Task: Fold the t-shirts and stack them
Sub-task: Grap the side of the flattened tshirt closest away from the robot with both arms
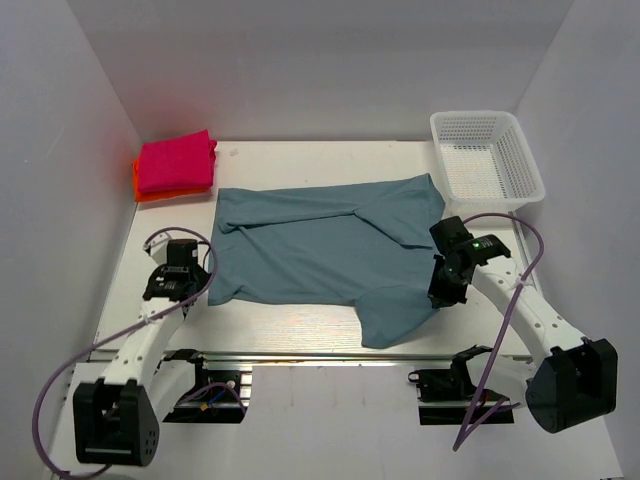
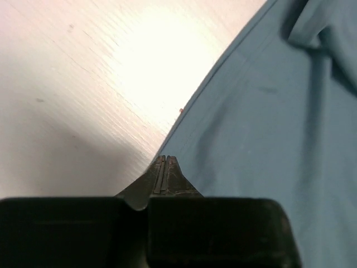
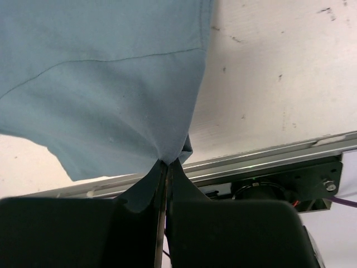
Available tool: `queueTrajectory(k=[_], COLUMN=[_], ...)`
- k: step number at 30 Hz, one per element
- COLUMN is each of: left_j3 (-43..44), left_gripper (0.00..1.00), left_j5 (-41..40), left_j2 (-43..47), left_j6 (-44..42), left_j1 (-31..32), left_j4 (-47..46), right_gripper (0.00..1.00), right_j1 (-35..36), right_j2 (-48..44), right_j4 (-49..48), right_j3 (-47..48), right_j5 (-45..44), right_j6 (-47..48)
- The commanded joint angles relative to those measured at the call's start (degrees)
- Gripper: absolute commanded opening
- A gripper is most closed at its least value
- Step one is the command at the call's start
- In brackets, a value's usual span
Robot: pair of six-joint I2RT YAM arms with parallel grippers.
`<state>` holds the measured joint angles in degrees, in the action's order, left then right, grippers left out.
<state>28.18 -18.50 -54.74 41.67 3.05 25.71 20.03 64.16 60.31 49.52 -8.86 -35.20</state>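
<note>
The large teal-blue t-shirt (image 1: 320, 245) lies spread out across the middle of the table, with one flap folded over its upper part. My right gripper (image 1: 440, 297) is shut on its near right corner, and the cloth is drawn into the jaws in the right wrist view (image 3: 167, 163). My left gripper (image 1: 190, 285) is shut, with its tips (image 2: 163, 158) at the shirt's left hem (image 2: 268, 111). I see no cloth between these jaws. The magenta-pink t-shirt (image 1: 177, 160) lies folded on top of the orange-red one (image 1: 150, 185) at the far left corner.
A white mesh basket (image 1: 487, 155) stands at the far right corner. An aluminium rail (image 1: 300, 355) runs along the table's near edge and also shows in the right wrist view (image 3: 268, 162). White walls close in the left, back and right sides.
</note>
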Motion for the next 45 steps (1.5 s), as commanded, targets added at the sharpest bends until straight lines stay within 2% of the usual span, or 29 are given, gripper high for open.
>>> queueTrajectory(k=[1, 3, 4, 5, 6, 7, 10, 12, 13, 14, 18, 21, 28, 31, 32, 34, 37, 45], left_j3=[1.1, 1.6, 1.6, 1.6, 1.1, 0.0, -2.3, -3.4, -3.4, -4.0, -4.0, -4.0, -4.0, -3.5, -3.5, -3.0, -3.0, -0.5], left_gripper=[0.0, 0.0, 0.05, 0.12, 0.27, 0.3, 0.32, 0.36, 0.43, 0.46, 0.46, 0.46, 0.46, 0.46, 0.5, 0.5, 0.46, 0.45], left_j5=[-4.6, -3.2, 0.9, 3.4, 6.2, 11.3, 18.1, 19.6, 19.6, 19.1, 11.4, 9.2, 9.2, 9.2, 7.3, 6.0, 4.6, 2.9], left_j2=[5.1, 5.1, 4.2, 2.4, 1.2, 0.2, -2.3, -3.0, -3.0, -3.0, -3.0, -3.5, -6.2, -7.3, -7.3, -8.3, -10.4, -15.0], left_j6=[1.5, -0.9, -2.5, -3.6, -4.9, -7.5, -10.4, -10.9, -10.9, -10.9, -5.6, -3.5, -2.9, -1.8, -1.1, 2.4, 4.9, 7.8], left_j1=[-0.2, -0.2, -0.2, -0.2, -0.2, -0.2, 0.5, 0.5, 0.5, 0.5, 0.5, 0.5, 0.5, 0.5, 0.5, 0.5, -0.3, -0.3], left_j4=[4.3, 4.3, 3.3, 2.2, -0.7, -2.1, -6.2, -6.7, -6.2, -5.3, 3.5, 4.4, 5.0, 7.7, 9.2, 11.9, 13.6, 16.1], right_gripper=[0.0, 0.0, 0.0, 0.0, 0.0, 0.0, 0.0, 0.0, 0.0, 0.0, 0.0, 0.0, 0.0, 0.0, 0.0, 0.0, 0.0, 0.0], right_j1=[-0.6, -0.7, -0.8, -0.8, -1.0, -1.0, -1.0, -1.2, -1.2, -1.5, -1.7, -1.8, -2.2, -2.5, -2.5, -2.9, -3.8, -6.2], right_j2=[0.6, 1.4, 1.1, 1.3, 1.5, 1.4, 1.5, 1.5, 1.7, 1.7, 1.9, 2.4, 2.9, 3.2, 3.3, 3.7, 3.5, 3.8], right_j4=[2.5, 2.4, 2.2, 1.9, 1.8, 1.8, 1.6, 1.5, 1.6, 1.6, 1.1, 0.8, 0.2, 0.2, 0.2, 0.2, 0.8, 1.7], right_j3=[2.4, 2.4, 2.4, 2.3, 2.3, 2.2, 1.8, 1.5, 1.5, 1.5, 1.4, 1.4, 1.4, 1.7, 1.6, 1.9, 2.4, 2.2], right_j5=[-3.6, -3.3, -3.2, -3.1, -3.1, -3.0, -3.2, -3.0, -2.7, -2.7, -2.6, -2.2, -2.2, -2.4, -2.4, -2.4, -3.9, -3.9], right_j6=[0.8, 0.8, 1.4, 1.4, 1.5, 1.8, 2.2, 2.1, 2.5, 2.5, 2.9, 3.2, 3.8, 4.2, 4.3, 4.4, 4.0, 4.9])
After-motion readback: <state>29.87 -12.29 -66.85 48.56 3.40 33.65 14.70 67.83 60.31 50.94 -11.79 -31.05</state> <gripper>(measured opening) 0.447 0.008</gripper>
